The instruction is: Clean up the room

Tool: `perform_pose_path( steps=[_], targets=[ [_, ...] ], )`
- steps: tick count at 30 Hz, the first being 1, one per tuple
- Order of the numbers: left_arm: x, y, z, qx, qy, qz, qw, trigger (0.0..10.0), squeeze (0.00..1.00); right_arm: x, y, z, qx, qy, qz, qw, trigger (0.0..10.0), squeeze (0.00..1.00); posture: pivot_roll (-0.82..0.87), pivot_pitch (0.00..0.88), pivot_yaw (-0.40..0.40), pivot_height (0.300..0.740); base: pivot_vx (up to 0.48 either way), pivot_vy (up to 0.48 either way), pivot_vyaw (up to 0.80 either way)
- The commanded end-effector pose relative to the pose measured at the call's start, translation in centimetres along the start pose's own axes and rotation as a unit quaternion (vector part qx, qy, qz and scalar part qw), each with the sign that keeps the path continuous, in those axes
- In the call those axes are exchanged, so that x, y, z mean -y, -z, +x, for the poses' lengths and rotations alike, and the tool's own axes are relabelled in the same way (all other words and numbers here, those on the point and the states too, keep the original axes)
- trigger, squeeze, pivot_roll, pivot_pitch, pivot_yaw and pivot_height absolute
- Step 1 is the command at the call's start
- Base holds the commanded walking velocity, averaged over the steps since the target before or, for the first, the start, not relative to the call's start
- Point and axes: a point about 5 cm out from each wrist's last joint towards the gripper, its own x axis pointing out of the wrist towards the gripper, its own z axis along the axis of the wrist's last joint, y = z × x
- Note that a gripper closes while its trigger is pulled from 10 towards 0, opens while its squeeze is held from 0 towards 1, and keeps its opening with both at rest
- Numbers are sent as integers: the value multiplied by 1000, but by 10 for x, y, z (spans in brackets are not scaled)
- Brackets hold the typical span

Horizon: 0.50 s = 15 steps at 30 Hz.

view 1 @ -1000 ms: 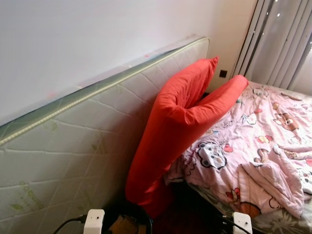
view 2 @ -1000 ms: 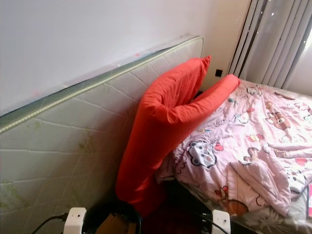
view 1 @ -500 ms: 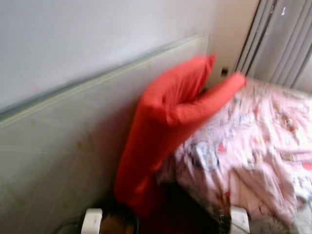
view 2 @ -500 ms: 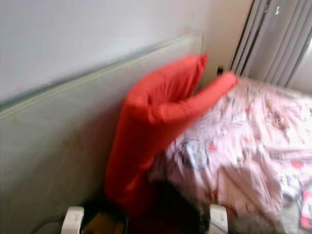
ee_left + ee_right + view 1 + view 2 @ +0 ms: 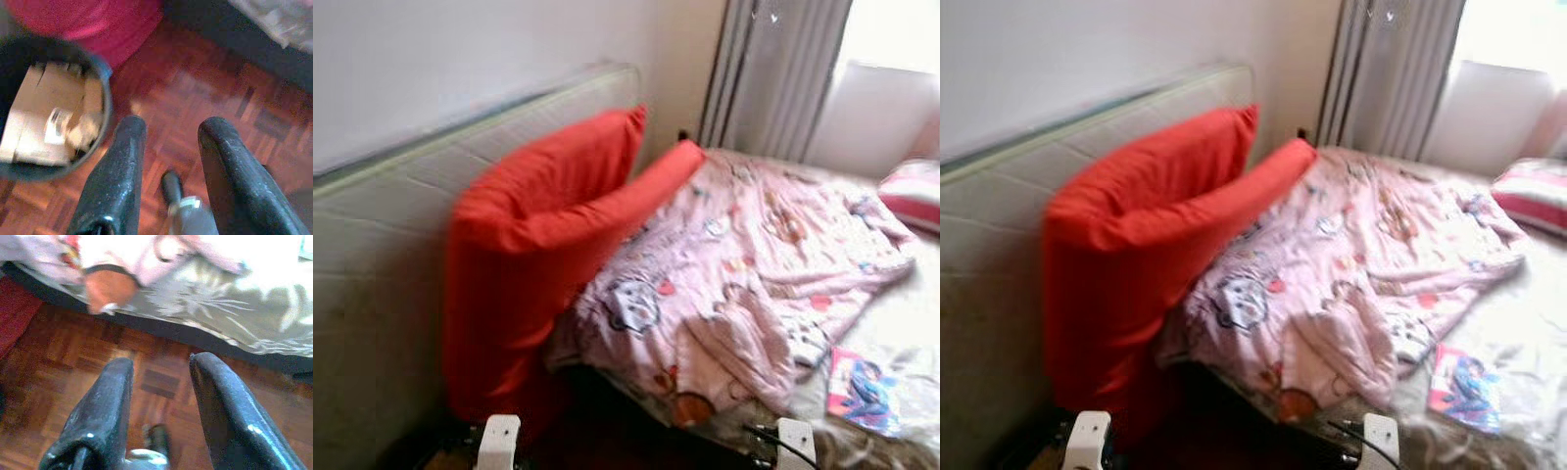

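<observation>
bedroom, untidy bed ahead, both arms idle.
red cushion leans on the upright mattress at left; pink quilt lies bunched on the bed, a book near right, likely tidy-up items. left gripper and right gripper hang over parquet, fingers parted, empty. bin contents blurred.

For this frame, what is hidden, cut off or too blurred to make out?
- Bright printed packet on the bed: head views, too blurred to identify.
- Dark round bin: left wrist view, contents blurred and cut off by the edge.
- Striped pink pillow: cut off by the right edge.
- Big red cushion: its base is lost in shadow.
</observation>
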Motion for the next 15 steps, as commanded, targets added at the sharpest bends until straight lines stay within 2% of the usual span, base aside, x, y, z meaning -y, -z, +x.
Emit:
perform_pose_path(
  steps=[1,15],
  targets=[
    [5,11,-1,-19,7,2,1000,10000,0,5,-1,-1,3,8,-2,1000,10000,0,-79,14,-9,740,0,-390,0],
    [5,12,-1,-19,8,3,1000,10000,0,4,-1,-1,5,9,-2,1000,10000,0,-81,4,-4,740,0,-395,0]
  ],
)
